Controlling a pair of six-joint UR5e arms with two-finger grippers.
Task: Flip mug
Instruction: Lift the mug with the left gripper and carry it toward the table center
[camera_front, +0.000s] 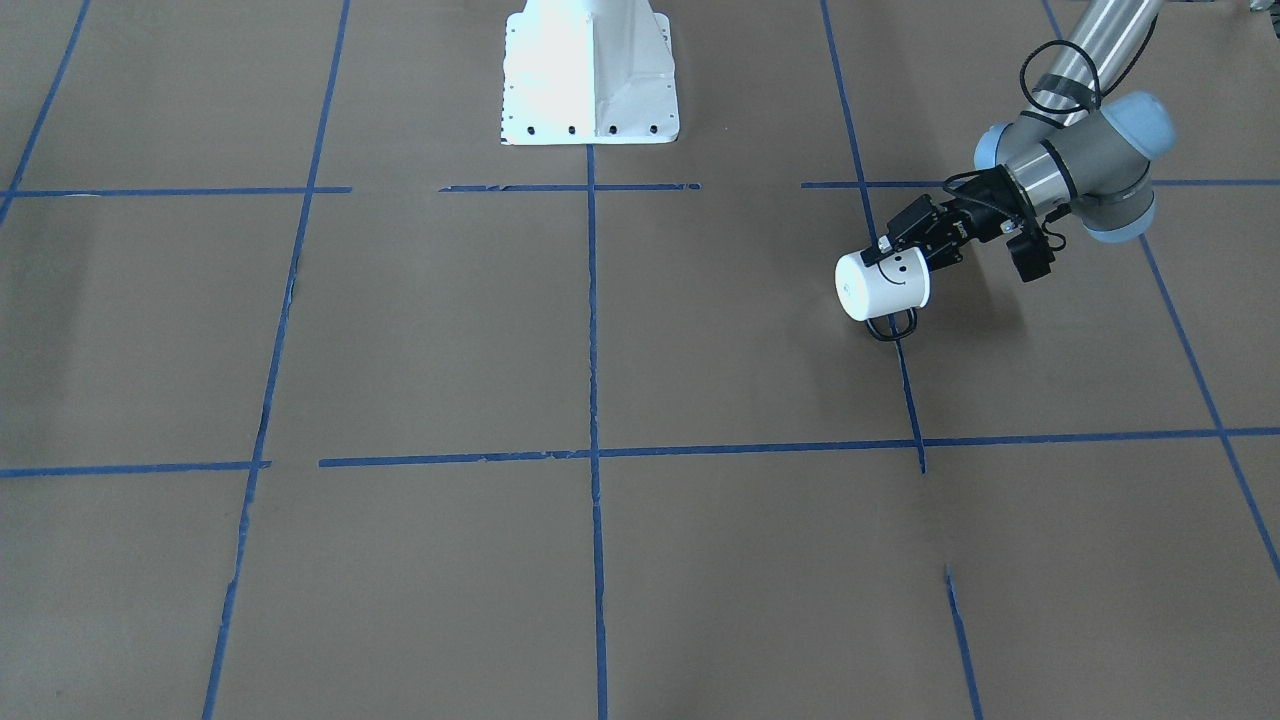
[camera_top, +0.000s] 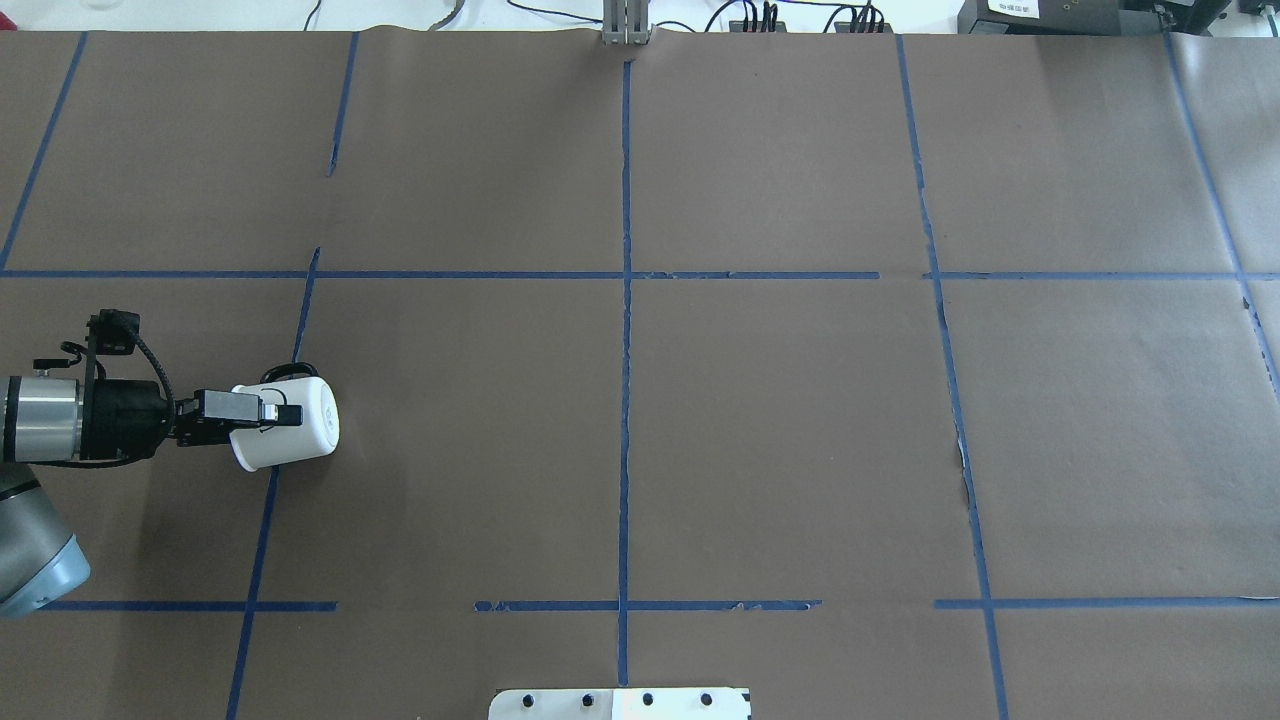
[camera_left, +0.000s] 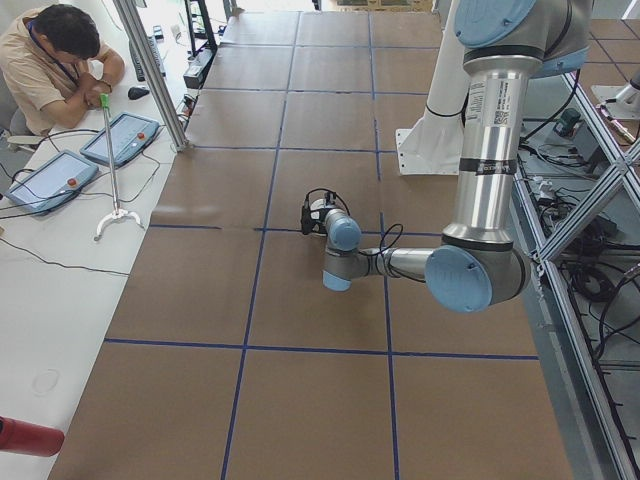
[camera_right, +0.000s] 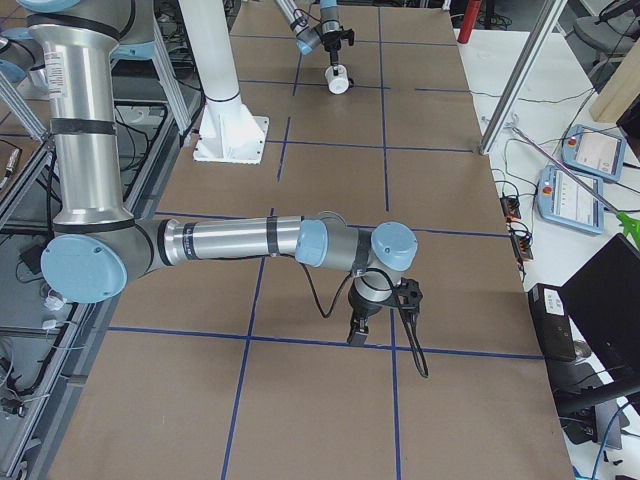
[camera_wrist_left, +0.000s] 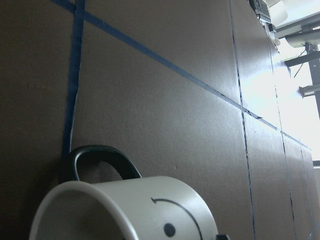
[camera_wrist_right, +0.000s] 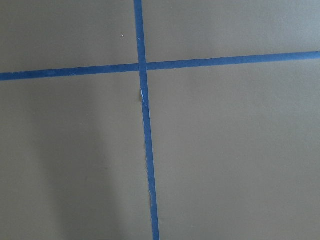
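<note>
On the mug (camera_front: 880, 290), black smiley face (camera_front: 897, 268)

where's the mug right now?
Overhead view, far left: the mug is on its side at the left gripper, over a blue tape line.

Overhead: mug (camera_top: 300, 432) mid-left of frame, turned sideways, mouth facing frame left, base facing right, handle (camera_top: 284, 371) toward frame top. Directly left of it, left gripper (camera_top: 268, 413) is closing on the rim. Robot base plate (camera_top: 620, 703) at bottom centre of table (camera_top: 800, 450).
</note>
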